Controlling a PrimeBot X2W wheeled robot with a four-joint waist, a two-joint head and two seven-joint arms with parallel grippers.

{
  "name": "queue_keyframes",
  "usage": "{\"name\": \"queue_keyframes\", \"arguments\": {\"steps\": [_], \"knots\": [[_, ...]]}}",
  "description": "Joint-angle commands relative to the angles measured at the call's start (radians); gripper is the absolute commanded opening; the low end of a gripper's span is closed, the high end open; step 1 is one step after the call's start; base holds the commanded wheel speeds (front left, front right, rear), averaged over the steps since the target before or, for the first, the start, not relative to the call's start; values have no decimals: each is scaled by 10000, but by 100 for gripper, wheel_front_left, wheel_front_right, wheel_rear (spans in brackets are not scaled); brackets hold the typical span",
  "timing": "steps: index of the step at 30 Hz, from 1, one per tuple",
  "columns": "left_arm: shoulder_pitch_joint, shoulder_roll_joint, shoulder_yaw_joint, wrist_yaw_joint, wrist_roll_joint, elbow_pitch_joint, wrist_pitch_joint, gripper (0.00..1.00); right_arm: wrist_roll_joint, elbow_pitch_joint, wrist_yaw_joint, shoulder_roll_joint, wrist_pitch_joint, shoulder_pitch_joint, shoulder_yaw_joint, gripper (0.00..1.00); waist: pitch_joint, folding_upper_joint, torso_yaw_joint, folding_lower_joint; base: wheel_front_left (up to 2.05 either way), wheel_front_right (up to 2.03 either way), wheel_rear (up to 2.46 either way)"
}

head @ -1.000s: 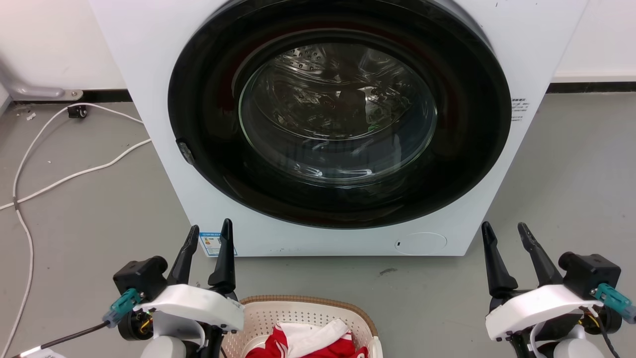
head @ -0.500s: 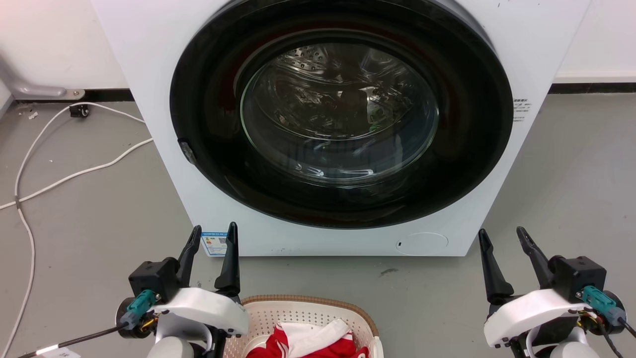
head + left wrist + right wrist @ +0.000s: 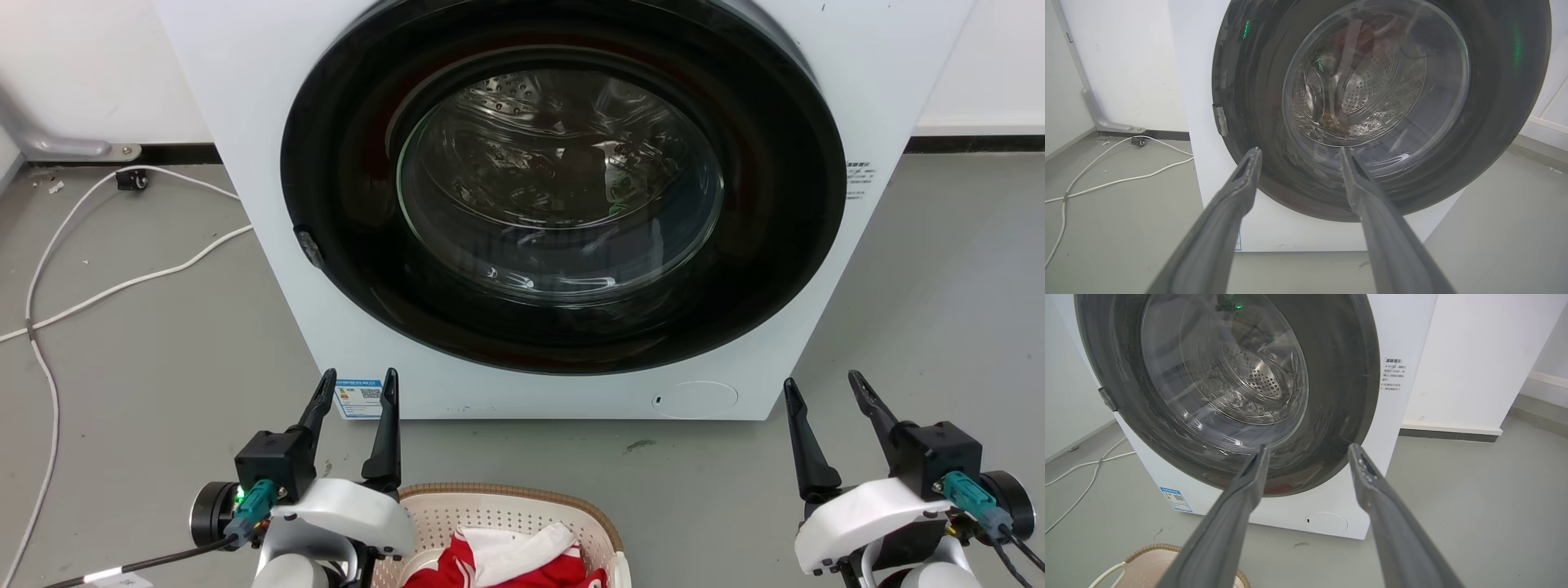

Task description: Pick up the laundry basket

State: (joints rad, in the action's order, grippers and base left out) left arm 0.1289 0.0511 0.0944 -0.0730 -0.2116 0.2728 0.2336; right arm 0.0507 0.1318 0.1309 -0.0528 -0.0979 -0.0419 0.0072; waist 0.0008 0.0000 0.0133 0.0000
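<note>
Left gripper (image 3: 359, 376) and right gripper (image 3: 821, 380): fingers apart, empty, poised before washing machine (image 3: 245, 122); laundry basket (image 3: 506, 493) on floor (image 3: 147, 367), near, between them. Step: approach. Next: lower both to basket sides.

I count 1 washing machine (image 3: 245, 122) w/ 1 round door (image 3: 563, 180), 1 blue label sticker (image 3: 359, 396), 1 round cap (image 3: 694, 398). 1 laundry basket (image 3: 498, 494), 1 red-and-white garment (image 3: 498, 559) inside. 2 grippers, left gripper (image 3: 359, 376) and right gripper (image 3: 821, 380), 2 fingers ea. White floor cables (image 3: 122, 286): 2 runs, poss. 1 looped.
</note>
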Motion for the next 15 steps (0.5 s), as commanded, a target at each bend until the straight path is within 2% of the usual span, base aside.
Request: {"name": "queue_keyframes", "arguments": {"steps": [1,15], "knots": [[169,-7,39,57,229,-2,95,100,-251,-92,-3,35,-78,49,-11,100,12,0,-1,0,0,0,0],[191,-15,81,147,1039,58,342,100,-909,-62,-3,45,-269,75,-47,100,68,0,44,0,0,0,0]]}}
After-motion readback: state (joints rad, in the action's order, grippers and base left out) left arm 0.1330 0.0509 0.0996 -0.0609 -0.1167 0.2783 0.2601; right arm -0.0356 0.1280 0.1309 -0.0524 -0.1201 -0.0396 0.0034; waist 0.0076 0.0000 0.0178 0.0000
